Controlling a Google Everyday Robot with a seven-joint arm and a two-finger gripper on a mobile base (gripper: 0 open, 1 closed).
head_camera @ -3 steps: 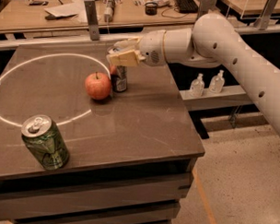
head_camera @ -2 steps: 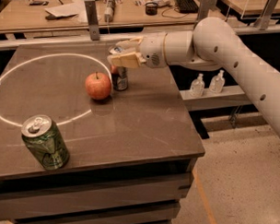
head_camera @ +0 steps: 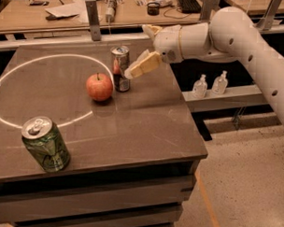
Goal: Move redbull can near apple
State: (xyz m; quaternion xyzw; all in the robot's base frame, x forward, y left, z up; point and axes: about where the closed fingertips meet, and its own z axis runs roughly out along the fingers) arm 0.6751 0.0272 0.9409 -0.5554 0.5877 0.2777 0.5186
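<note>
The jaws stand spread wide, holding nothing; the gripper hangs just right of the redbull can. Nearest, the green can sits well apart. Farther back lies the apple, the redbull can upright just beside it. The placing looks done: to finish well, retreat rightward, keeping the lower finger off the can.
</note>
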